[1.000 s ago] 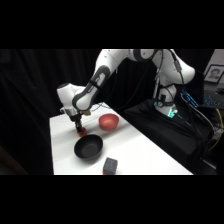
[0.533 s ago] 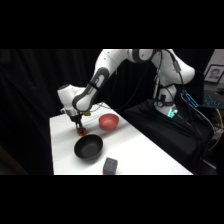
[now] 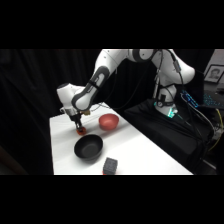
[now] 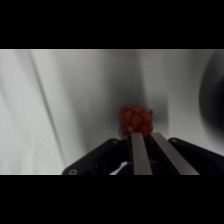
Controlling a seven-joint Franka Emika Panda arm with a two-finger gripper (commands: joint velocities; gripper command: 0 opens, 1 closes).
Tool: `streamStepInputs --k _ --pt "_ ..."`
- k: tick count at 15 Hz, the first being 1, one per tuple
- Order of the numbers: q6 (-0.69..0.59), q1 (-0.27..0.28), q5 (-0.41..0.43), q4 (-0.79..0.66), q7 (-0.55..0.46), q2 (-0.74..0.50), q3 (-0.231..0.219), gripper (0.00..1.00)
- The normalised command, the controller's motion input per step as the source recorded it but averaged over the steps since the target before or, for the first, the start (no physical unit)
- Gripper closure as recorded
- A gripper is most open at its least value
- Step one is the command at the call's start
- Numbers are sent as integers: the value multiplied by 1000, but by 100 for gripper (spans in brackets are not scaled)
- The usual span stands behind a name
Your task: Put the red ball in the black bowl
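Observation:
The red ball (image 3: pixel 81 131) is a small orange-red sphere low over the white table (image 3: pixel 135 150), just behind the black bowl (image 3: pixel 89 148). My gripper (image 3: pixel 80 125) comes down on it from above. In the wrist view the two fingers stand close together with the red ball (image 4: pixel 135 119) just beyond their tips, not held between them. A dark curved edge of the black bowl (image 4: pixel 215 95) shows at the right of the wrist view. The bowl holds nothing.
A pinkish-red bowl (image 3: pixel 108 121) stands to the right of the ball, behind the black bowl. A dark grey cube (image 3: pixel 110 165) sits near the table's front edge. Black cloth surrounds the table.

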Motion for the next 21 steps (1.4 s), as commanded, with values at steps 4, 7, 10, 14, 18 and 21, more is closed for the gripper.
streamStepInputs --k 4,7,10,14,18,21 --pt "-234 9 -40 -164 -147 -345 -16 98" --pt "-237 61 -71 -247 -111 -441 -33 98" --pt "-152 103 -64 -309 -87 -444 -8 98" --pt "-53 154 -85 -359 -50 -391 24 98" --pt "37 161 -106 -341 0 -281 51 98" --pt "97 132 -112 -277 26 -218 58 98"
